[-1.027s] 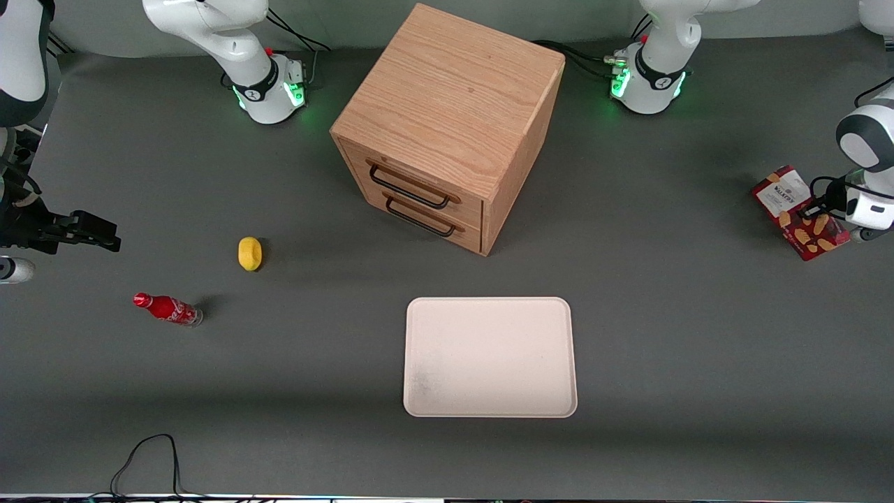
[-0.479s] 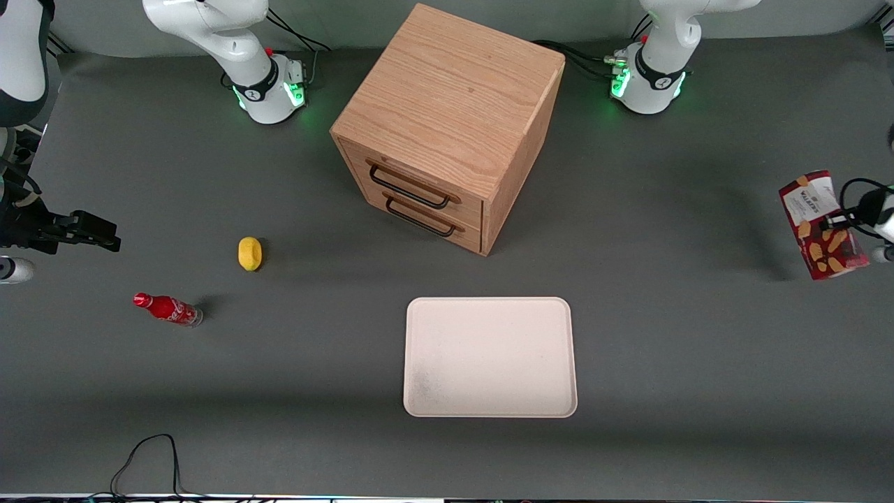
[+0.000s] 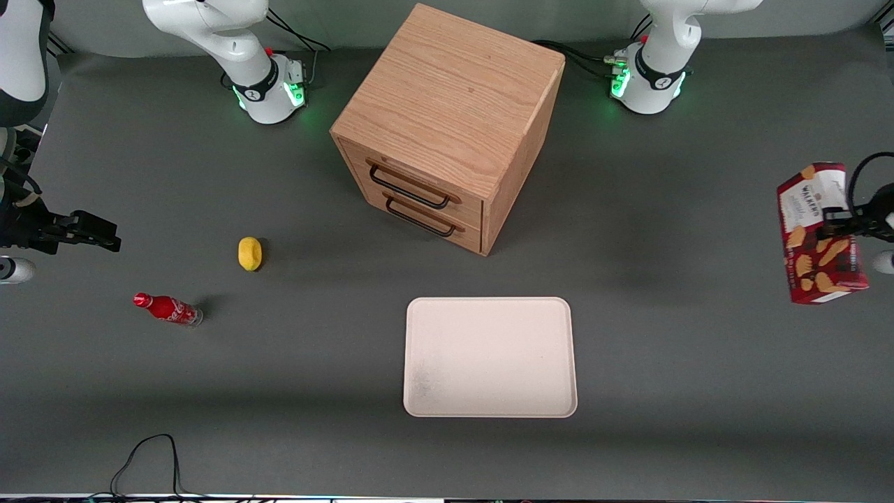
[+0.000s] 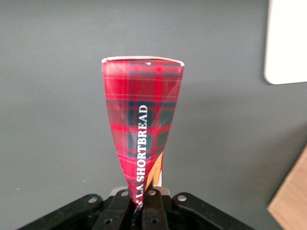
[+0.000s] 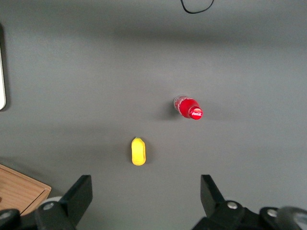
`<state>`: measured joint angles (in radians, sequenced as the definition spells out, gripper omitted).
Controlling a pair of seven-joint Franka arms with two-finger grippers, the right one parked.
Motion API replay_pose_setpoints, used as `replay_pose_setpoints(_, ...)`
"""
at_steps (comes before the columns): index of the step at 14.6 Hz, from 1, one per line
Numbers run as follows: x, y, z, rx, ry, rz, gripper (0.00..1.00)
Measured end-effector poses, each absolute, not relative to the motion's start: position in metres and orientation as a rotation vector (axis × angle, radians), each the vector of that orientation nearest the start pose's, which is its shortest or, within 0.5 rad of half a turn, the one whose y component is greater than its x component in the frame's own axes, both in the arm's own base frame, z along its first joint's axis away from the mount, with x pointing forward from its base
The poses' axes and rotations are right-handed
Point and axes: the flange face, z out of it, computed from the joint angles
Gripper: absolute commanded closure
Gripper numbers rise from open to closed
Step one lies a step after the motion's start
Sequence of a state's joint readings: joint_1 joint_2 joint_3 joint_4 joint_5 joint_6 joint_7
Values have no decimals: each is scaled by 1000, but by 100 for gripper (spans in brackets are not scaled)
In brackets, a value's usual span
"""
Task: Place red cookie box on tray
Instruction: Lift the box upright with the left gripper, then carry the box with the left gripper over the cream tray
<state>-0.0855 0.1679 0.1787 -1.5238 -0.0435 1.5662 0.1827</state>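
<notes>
Dark-red tartan carton with tan finger cookies and a white label, the red cookie box, hangs in the air at the working arm's end of the table, well apart from the large off-white plastic tray with its low rim. My left gripper has its jaws clamped near the middle of one long side of the box. To carry well, I would swing it slowly toward the tray, hold it level over the middle, and lower it flat before letting go, since a long carton pinched at one side may sag or twist. My wrist camera shows the pinch and the box's narrow tartan side; the front view shows the label face, the tray whole, and the wooden two-drawer cabinet.
</notes>
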Motion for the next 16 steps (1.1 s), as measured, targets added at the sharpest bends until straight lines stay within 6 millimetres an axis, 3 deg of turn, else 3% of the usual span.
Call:
replay_pose_setpoints(3,613,-29,562,-3180,160,145,100)
replay_pose_setpoints(7,644,-134,538,-3176,166,148,100)
replay_pose_setpoints(9,658,-183,511,-3169,149,168,100)
replay_pose_setpoints(11,672,-218,475,-3159,139,177,100)
replay_pose_setpoints(16,702,-258,376,-3160,176,101,100)
